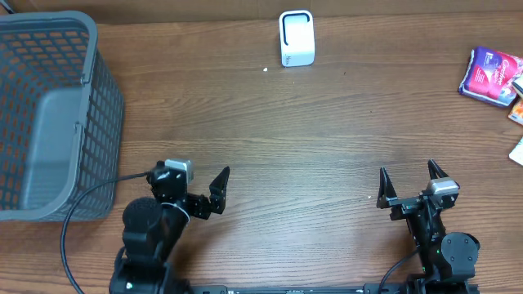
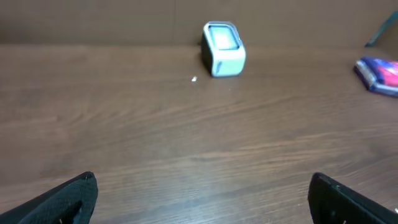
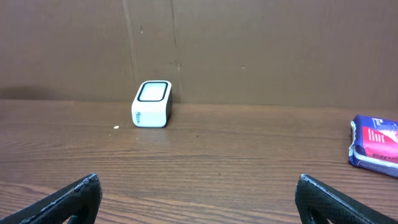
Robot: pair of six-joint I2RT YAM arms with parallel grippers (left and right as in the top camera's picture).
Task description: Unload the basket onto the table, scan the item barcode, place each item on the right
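The brown wooden desk [image 1: 310, 139] fills the overhead view. A grey mesh basket [image 1: 106, 114] is the biggest thing on it, at 10 o'clock, running off the left edge.

The left hand [image 2: 202, 177] sits at 7 o'clock with its fingers spread wide and nothing between them. A black cable [image 1: 73, 212] loops out from its arm, passing the basket's near corner. The right hand [image 1: 408, 171] is at 5 o'clock, equally wide and holding nothing. Both are well above bare wood.

The purple packet [image 1: 490, 73] lies at 2 o'clock near the right edge, well apart from both hands. Edges of two more items [image 1: 517, 110] show just below it, cut off by the frame.

The white barcode scanner [image 1: 297, 37] stands at 12 o'clock by the far edge, with a white speck [image 1: 265, 69] just beside it.
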